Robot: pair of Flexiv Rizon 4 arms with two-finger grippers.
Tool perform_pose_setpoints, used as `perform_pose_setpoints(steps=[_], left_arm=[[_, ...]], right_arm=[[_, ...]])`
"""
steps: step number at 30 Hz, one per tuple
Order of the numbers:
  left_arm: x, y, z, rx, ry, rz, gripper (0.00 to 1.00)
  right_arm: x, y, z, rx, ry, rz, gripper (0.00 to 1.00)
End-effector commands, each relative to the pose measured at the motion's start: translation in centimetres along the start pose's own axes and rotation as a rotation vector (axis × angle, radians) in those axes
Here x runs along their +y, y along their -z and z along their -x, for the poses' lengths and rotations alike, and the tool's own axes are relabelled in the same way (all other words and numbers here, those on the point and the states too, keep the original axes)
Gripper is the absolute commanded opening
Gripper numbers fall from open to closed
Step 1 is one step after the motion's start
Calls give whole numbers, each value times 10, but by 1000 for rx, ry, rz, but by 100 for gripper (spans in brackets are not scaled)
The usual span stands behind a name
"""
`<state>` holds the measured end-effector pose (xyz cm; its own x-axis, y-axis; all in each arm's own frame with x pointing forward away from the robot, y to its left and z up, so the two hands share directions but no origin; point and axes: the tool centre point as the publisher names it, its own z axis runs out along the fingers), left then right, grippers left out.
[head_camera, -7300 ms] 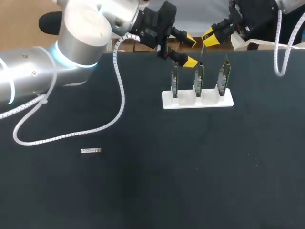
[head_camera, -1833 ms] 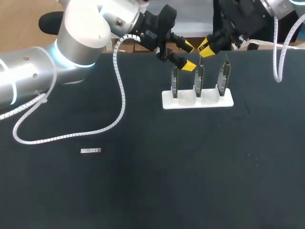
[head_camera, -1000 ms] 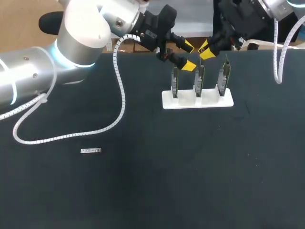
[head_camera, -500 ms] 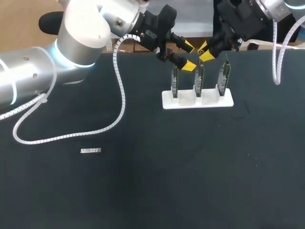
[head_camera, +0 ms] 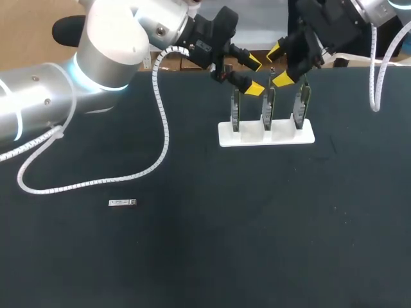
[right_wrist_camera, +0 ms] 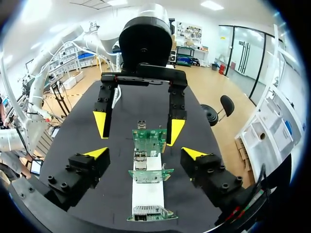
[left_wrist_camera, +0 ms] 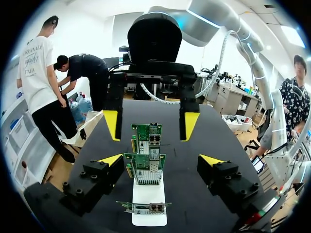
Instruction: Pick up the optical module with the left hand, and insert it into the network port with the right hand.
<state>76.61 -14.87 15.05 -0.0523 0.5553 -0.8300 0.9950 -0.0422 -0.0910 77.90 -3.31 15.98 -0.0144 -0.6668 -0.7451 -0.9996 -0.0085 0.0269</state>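
Note:
The optical module point(head_camera: 122, 203), a small silver bar, lies flat on the black table at the left front, far from both grippers. Three green network cards point(head_camera: 268, 106) stand upright in a white stand point(head_camera: 247, 136) at the back. My left gripper point(head_camera: 255, 74) is open just above and left of the middle card. My right gripper point(head_camera: 280, 63) is open over the middle card, holding nothing. In the left wrist view my left gripper point(left_wrist_camera: 160, 160) straddles the row of cards point(left_wrist_camera: 146, 167). In the right wrist view my right gripper point(right_wrist_camera: 146, 153) straddles the cards point(right_wrist_camera: 149, 138) from the other end.
A white coiled cable point(head_camera: 160, 128) hangs from my left arm and loops over the table's left half. The stand point(right_wrist_camera: 143, 194) sits near the table's far edge. Dark bare tabletop point(head_camera: 257, 231) fills the front and right.
My right gripper's fingers, nearly together above the middle card a second ago, have spread wide apart. The left arm, the cards and the module on the table have not moved.

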Motion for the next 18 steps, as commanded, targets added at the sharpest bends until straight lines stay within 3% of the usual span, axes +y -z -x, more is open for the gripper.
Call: perform_pose_setpoints(steps=[1, 18], left_arm=[[2, -1, 1, 5, 2, -4, 100], [2, -1, 1, 5, 2, -4, 100]], right_arm=[[3, 8, -1, -13, -4, -5, 100], [10, 44, -1, -77, -29, 52, 100]])
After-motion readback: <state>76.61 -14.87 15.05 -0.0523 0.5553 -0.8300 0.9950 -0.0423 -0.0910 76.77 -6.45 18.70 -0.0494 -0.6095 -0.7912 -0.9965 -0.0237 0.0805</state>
